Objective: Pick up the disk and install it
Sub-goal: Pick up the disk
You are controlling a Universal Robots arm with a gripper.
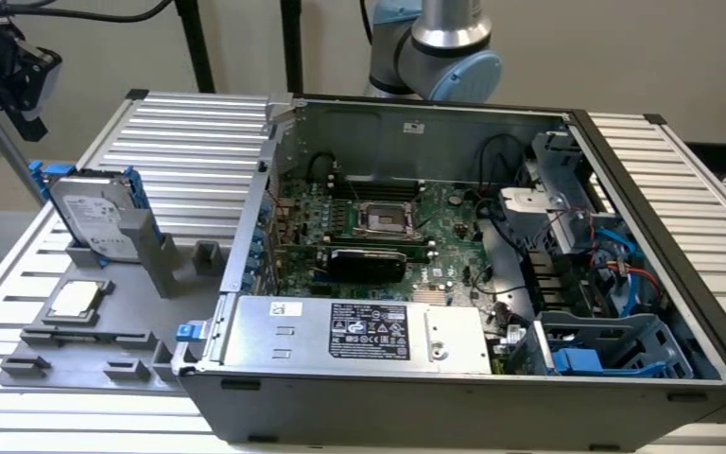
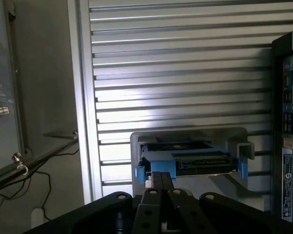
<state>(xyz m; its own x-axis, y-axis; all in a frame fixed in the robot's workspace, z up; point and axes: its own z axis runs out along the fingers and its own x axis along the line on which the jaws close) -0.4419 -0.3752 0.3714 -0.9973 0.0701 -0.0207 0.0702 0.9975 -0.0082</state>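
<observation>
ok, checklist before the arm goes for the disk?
1. Disk upright in its grey holder: ok.
2. Blue side rails on the disk: ok, seen at both ends in the wrist view.
3. Jaws open: not ok; the gripper has its jaws shut and holds nothing.
4. Gripper apart from the disk: ok, a gap shows in the exterior view.
5. Computer case open on top: ok.
6. Blue cage free to take the disk: ok, it looks empty.
</observation>
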